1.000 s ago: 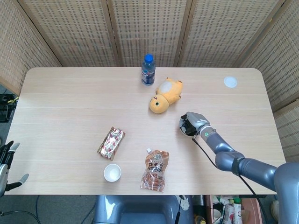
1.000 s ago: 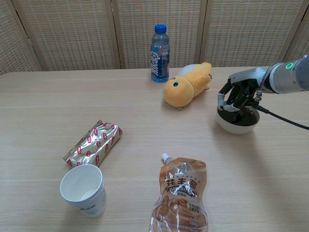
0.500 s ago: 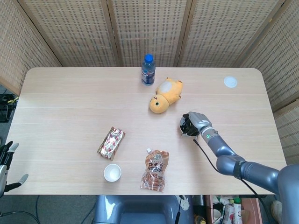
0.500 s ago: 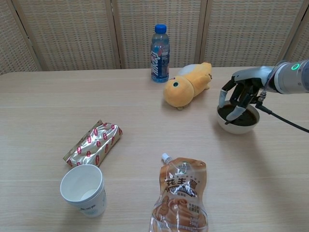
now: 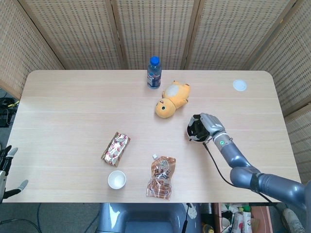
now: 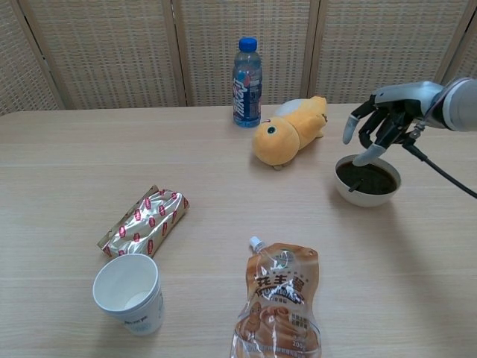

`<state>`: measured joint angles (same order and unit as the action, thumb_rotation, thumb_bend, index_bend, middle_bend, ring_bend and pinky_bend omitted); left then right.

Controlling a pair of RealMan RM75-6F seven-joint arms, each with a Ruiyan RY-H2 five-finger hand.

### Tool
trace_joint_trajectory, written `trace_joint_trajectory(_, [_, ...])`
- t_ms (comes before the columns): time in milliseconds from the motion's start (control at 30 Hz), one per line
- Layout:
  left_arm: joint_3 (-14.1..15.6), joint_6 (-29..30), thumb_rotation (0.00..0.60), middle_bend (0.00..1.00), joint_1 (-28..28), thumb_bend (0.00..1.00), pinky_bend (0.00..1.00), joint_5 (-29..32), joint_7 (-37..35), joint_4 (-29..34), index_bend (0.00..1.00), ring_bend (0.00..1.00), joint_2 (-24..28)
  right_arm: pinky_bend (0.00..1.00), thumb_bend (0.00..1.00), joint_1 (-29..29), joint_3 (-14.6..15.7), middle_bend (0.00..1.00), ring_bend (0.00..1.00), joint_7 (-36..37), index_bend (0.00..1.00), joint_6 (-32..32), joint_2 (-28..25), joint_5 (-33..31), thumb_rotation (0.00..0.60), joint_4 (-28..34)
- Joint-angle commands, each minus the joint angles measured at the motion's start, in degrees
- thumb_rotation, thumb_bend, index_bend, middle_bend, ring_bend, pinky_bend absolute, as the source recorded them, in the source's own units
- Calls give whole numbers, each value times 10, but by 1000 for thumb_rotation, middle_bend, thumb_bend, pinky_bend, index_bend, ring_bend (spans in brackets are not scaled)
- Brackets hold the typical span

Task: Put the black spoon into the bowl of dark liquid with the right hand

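Black spoon (image 6: 358,182) in bowl (image 6: 344,192), handle leaning left

Bowl (image 6: 367,181) sits on the counter (image 6: 223,194) directly below the right hand's (image 6: 386,119) fingers (image 6: 369,154), spoon (image 6: 356,183) lying in it. Plush toy (image 6: 287,130) lies left of the fingers, bottle (image 6: 247,73) behind it; pouch (image 6: 279,304), cup (image 6: 128,293), wrapper (image 6: 143,221) nearer, leftward.

Light: bright, even, diffuse overhead
Shadows: soft, faint on worktop (image 6: 67,156)
Focus: sharp, both views
Glare: none strong
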<state>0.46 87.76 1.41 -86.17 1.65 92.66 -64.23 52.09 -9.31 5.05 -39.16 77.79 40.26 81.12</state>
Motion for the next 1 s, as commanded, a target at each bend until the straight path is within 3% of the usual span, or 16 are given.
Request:
trace_joint_trajectory(33, [-1,-1,600,0,-1,229,0,1,3,2,0,0,1,963,0,-60,-18,684,785,40,477,-79,-30,53,600,63])
trace_joint_trajectory(200, [-2,-3,600,0,-5,229,0,-2,14,7,0,0,2,824,0,-126,0,575,609,33,477,-201,-37,133,600,94])
trace_joint_trajectory(333, [-2,-10,600,0,-12,229,0,-10,14,9,0,0,-2,758,0,-175,19,504,524,1,477,-308,-19,189,600,94])
trace_joint_trajectory(467, [-3,-11,600,0,-18,229,0,-18,26,6,0,0,-8,623,41,-227,42,398,381,-35,444,-406,0,240,600,95])
trace_joint_trajectory(700, [-4,-7,600,0,-23,229,0,-29,32,2,0,0,-16,201,174,-295,82,167,89,-89,289,-492,1,297,600,106])
trace_joint_trajectory(833, [-3,-2,600,0,-22,229,0,-32,29,-4,0,0,-20,114,177,-327,102,97,12,-120,221,-519,3,318,600,107])
trace_joint_trajectory(1000, [3,8,600,0,-17,229,0,-43,36,-5,0,0,-22,59,177,-359,125,55,0,-151,184,-539,6,350,600,109])
